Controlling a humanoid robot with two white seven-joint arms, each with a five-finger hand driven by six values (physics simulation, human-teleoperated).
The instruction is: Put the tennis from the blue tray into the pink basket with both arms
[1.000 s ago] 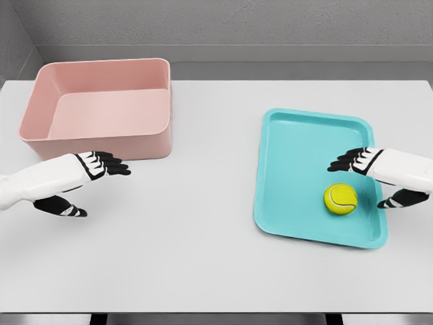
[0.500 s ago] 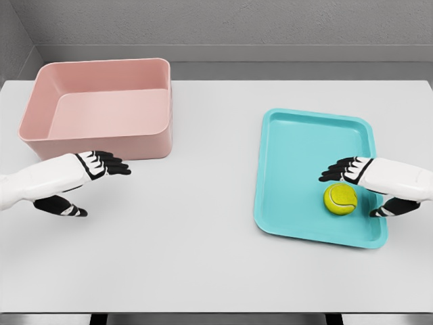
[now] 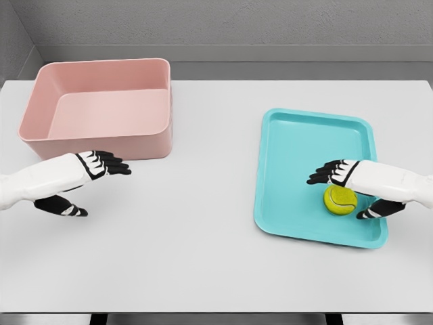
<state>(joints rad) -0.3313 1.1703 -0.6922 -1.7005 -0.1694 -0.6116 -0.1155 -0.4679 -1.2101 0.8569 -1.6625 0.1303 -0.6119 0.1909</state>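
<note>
A yellow-green tennis ball lies in the near right part of the blue tray. My right hand reaches in from the right and hovers over the ball, fingers spread past its far side and thumb on its near right side, not closed on it. The pink basket stands at the far left of the table. My left hand floats open just in front of the basket's near wall, holding nothing.
The white table carries only the basket and the tray. A grey wall runs along the table's far edge, and a wide bare strip of tabletop separates basket and tray.
My right hand has slid left across the tray and now covers the ball's top, with fingers beyond it. The ball, tray, basket and left hand have stayed put.
</note>
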